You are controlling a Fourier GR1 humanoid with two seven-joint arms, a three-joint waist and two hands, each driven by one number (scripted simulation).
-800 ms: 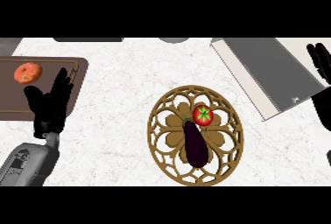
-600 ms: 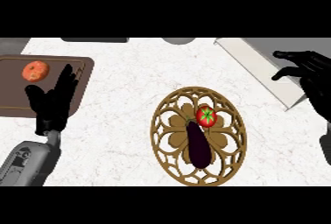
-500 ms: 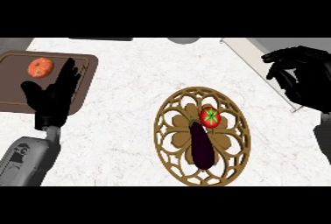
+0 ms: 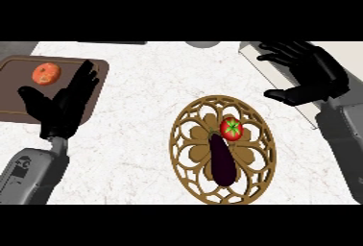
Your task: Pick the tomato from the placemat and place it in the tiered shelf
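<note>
A white marbled counter (image 4: pixel 142 129) is seen from above. Grey surfaces are met at its top left and right edges.

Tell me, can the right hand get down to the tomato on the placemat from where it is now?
Probably yes. The right hand is open, up and to the right of the tomato, with bare counter between. The eggplant touching the tomato's lower left may crowd the grasp.
</note>
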